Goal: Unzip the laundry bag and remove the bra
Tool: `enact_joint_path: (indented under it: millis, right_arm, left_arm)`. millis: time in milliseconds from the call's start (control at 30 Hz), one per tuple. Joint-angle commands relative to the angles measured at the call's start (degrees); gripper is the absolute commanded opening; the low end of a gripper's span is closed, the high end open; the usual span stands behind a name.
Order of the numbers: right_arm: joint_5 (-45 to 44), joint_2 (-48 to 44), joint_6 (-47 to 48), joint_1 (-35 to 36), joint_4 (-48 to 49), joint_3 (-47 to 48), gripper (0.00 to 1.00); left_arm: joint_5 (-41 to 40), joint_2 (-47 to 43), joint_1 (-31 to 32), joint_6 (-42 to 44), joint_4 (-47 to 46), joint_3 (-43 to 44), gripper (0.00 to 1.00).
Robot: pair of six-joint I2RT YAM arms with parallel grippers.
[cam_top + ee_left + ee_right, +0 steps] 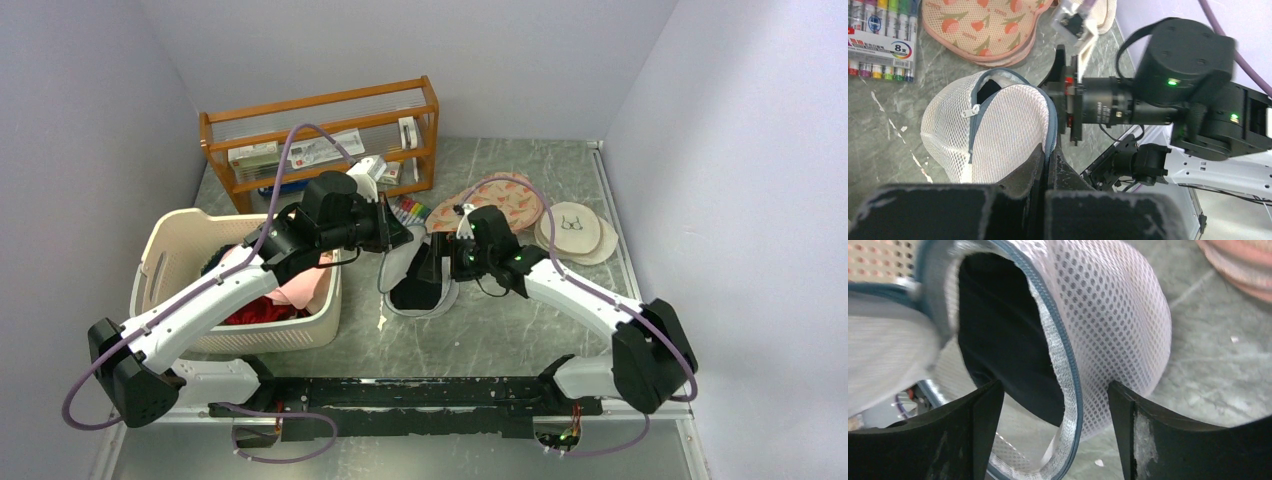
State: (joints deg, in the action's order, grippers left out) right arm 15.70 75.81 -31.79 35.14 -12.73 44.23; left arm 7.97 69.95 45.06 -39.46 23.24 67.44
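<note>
The laundry bag [415, 285] is a white mesh pouch with a grey zipper band, lying unzipped between my arms. My left gripper [1052, 159] is shut on its grey rim and holds one half raised [998, 130]. My right gripper [1055, 405] is open at the bag's mouth, its fingers either side of the zipper edge [1070, 390]. Black fabric of the bra [998, 335] shows inside the opening and in the top view [425, 290]. Its yellow cups are hidden.
A cream laundry basket [165, 255] with pink and red garments stands at the left. A wooden rack [320, 140] stands at the back. Salmon patterned pads [500, 200], cream discs [578, 230] and a marker pack [880, 42] lie behind the bag.
</note>
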Motion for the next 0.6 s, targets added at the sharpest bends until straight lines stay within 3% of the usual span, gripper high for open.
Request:
enact_joint_path:
  millis: [0,33,100,200,367,567]
  right_arm:
    - [-4.07,-3.82,0.88,0.65,-2.87,-2.58,0.71]
    - [-5.30,-5.23,0.89,0.64,-3.48,-3.10,0.61]
    - [-9.01,-7.29,0.78,0.57,-5.12,-4.05,0.26]
    - [-14.34,-8.28,1.01,0.20,-8.69,-3.92,0.00]
    - [-19.65,-15.67,1.25,0.05,-9.87,-5.55,0.00]
    - [-18.56,-23.57,1.87,-0.18,-7.54,-8.70,0.00]
  left_arm:
    - [2.86,-1.42,-0.48,1.69,-1.68,0.30,0.07]
    - [2.96,-1.29,-0.49,2.38,-1.20,0.66,0.07]
    - [2.74,-1.14,-0.72,3.22,0.04,1.66,0.07]
    - [3.44,-1.59,-1.46,3.85,1.02,2.21,0.07]
    - [6.05,-2.89,-3.85,3.73,2.97,2.49,0.07]
    - [10.82,-3.47,-7.59,3.40,2.76,0.47,0.08]
